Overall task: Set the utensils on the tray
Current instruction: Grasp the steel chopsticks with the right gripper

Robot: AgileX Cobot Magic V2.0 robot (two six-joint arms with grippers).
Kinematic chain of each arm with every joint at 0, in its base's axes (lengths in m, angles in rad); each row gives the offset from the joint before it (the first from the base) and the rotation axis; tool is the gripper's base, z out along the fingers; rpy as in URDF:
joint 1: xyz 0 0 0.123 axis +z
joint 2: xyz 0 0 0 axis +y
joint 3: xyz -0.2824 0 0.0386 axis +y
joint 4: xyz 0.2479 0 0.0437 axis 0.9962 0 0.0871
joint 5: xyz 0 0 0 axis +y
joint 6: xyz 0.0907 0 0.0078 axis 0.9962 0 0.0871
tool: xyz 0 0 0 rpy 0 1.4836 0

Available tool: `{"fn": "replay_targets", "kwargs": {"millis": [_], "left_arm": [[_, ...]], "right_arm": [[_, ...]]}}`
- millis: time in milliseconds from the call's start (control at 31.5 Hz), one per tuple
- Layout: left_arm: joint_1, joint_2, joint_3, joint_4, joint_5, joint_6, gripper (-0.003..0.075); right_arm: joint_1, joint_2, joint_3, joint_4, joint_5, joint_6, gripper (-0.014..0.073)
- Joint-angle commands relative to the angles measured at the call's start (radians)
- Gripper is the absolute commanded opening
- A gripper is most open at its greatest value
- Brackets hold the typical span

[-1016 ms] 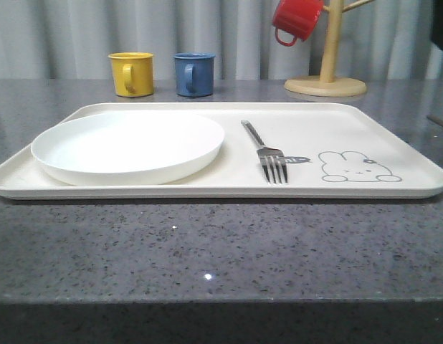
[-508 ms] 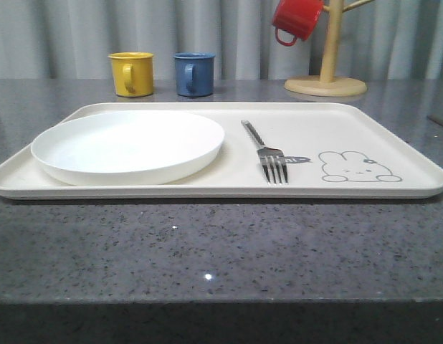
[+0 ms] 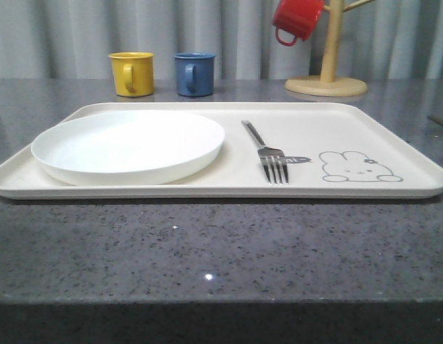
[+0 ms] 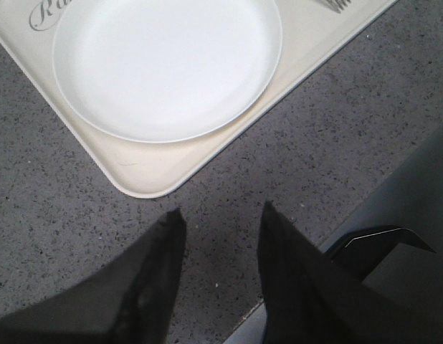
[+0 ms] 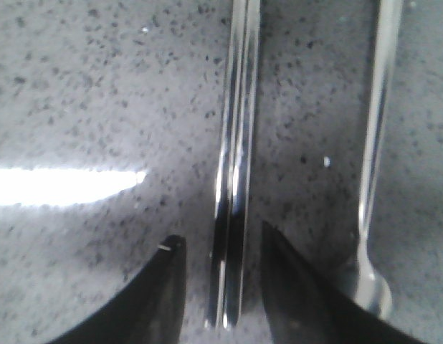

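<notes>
Nothing on the table has moved since a moment ago — the fork (image 3: 268, 154) lies just where it was, on the big cream tray (image 3: 393, 125), between the round white plate (image 3: 128, 147) and the grey rabbit drawing (image 3: 356, 166). Its prongs point to the near rim. A bit of dark writing peeks out beside the fork head, too small to read.

Plenty of bare tray is left behind and to the right of the fork. The plate fills most of the left half, and its edge comes close to the left rim. A wide strip of speckled grey counter (image 3: 221, 251) runs in front of the tray.

Behind the tray stand a yellow mug (image 3: 131, 73) and a blue mug (image 3: 193, 73). A red mug (image 3: 296, 19) hangs on a wooden mug tree (image 3: 327, 68) at the back right.

From the left wrist, the left gripper (image 4: 218, 222) hangs over bare counter just off a rounded tray corner, its two dark fingers apart with nothing between them. Curly grey letters on the tray start "Ra" and then get cut off.

From the right wrist, the right gripper (image 5: 218, 247) is low over the counter — its fingers are apart, one on each side of the shiny chopsticks (image 5: 234, 179), which lie close together. I cannot tell if the fingers touch them. The spoon (image 5: 373, 179) lies just beside them.
</notes>
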Motion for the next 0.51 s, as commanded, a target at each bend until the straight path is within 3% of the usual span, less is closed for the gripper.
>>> {"fn": "replay_targets", "kwargs": {"millis": [0, 190, 476], "left_arm": [[-0.009, -0.001, -0.024, 0.000, -0.058, -0.010, 0.0250], [-0.009, -0.001, -0.024, 0.000, -0.058, -0.010, 0.0250], [-0.009, -0.001, -0.024, 0.000, -0.058, -0.010, 0.0250]], "right_arm": [[-0.013, -0.007, -0.022, -0.007, -0.044, -0.015, 0.0287], [-0.013, 0.005, -0.022, -0.004, -0.047, -0.015, 0.0265], [-0.013, 0.005, -0.023, 0.024, -0.042, -0.015, 0.0053]]}}
